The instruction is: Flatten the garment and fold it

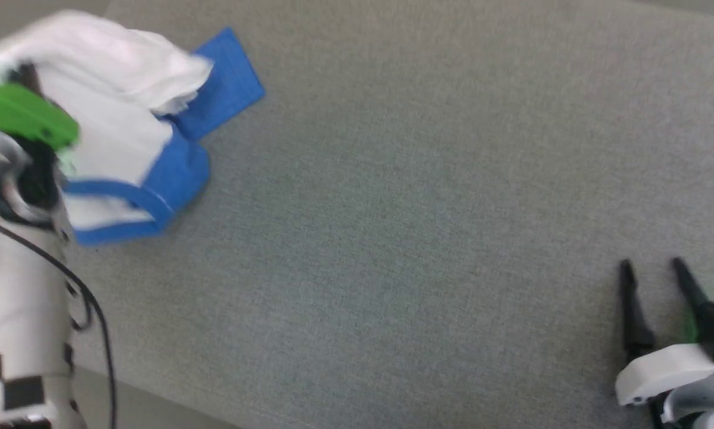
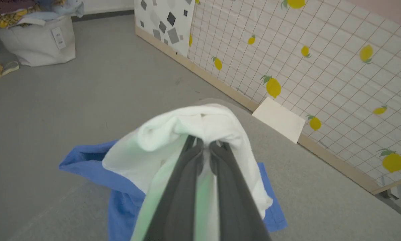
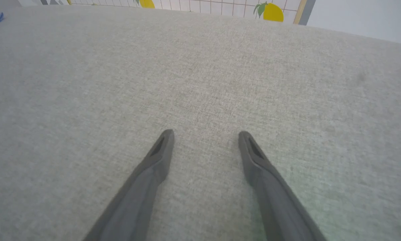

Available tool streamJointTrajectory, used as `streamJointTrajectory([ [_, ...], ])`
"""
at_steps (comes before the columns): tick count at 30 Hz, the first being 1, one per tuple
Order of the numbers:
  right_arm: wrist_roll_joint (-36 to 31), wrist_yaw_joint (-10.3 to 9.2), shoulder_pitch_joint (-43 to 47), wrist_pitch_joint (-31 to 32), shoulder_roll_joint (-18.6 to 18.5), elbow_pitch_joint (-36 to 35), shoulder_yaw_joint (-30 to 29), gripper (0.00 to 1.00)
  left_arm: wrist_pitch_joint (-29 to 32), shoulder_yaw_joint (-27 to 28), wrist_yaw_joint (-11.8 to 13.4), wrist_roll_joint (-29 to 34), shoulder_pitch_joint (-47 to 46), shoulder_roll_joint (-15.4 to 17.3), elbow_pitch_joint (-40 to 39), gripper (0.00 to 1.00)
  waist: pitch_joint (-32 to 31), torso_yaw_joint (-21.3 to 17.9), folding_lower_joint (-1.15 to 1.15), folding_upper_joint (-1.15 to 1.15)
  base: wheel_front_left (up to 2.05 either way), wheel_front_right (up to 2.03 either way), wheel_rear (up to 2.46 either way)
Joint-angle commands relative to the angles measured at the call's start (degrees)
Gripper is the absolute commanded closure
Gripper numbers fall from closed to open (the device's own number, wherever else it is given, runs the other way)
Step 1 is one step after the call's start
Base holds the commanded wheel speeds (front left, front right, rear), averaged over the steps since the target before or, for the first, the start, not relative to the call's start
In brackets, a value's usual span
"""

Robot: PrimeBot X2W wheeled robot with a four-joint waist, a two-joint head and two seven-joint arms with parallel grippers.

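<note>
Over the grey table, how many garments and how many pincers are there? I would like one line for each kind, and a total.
Garment: 1
Pincers: 2 (left pincer shut on the garment, right pincer open)
Total: 3

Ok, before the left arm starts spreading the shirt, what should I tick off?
1. Left tool shut on shirt: ok.
2. Right tool open, holding nothing: ok.
3. Shirt lying flat: not ok, bunched up.
4. Right tool close to shirt: not ok, far across the table.
5. Which part of the shirt is gripped: cannot tell.
</note>
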Motion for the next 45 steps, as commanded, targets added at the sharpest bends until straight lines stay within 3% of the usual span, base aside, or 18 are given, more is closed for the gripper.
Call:
streamJointTrajectory([
  [1,0.5,-0.06,0.9,-0.5,0.6,2.0,0.7,0.0,0.2,-0.7,-0.5,1.0,-3.0,1.1,-1.9,1.0,-5.7,-0.8,-0.01,0.0,0.0,0.0,0.0],
  [5,1.0,-0.06,0.5,-2.1,1.2,5.4,1.4,0.0,3.1,-2.6,-1.9,1.9,-8.4,3.6,-6.3,1.0,-9.4,-2.9,-0.01,0.0,0.0,0.0,0.0],
  [10,3.1,-0.06,0.0,-4.0,1.3,9.8,2.5,0.0,5.9,-6.2,-3.9,2.8,-16.6,4.1,-9.9,1.0,-13.3,-6.2,-0.01,0.0,0.0,0.0,0.0],
  [20,5.8,-0.06,-0.4,-7.4,1.3,17.5,3.9,0.0,7.0,-12.7,-6.2,2.7,-32.4,-1.8,-9.2,1.0,-18.3,-14.3,-0.01,0.0,0.0,0.0,0.0],
  [25,6.0,-0.06,-0.7,-8.2,1.3,19.3,3.5,0.0,7.3,-15.3,-7.2,1.0,-34.6,-6.2,-5.9,1.0,-18.7,-17.3,-0.01,0.0,0.0,0.0,0.0],
  [29,5.9,-0.06,-1.2,-8.8,1.3,19.9,2.7,0.0,7.4,-17.8,-8.4,0.0,-30.4,-8.7,-3.7,1.0,-18.4,-19.0,-0.01,0.0,0.0,0.0,0.0],
  [36,5.8,-0.06,-0.4,-9.2,1.3,20.7,1.0,0.0,6.4,-23.8,-9.5,-2.9,-13.3,-12.8,0.8,1.0,-18.0,-19.8,-0.01,0.0,0.0,0.0,0.0],
  [45,6.7,-0.06,0.4,-9.3,1.3,21.3,1.0,0.0,10.2,-36.7,-10.1,-7.8,11.7,-14.1,9.3,1.0,-17.8,-21.4,-0.01,0.0,0.0,0.0,0.0],
])
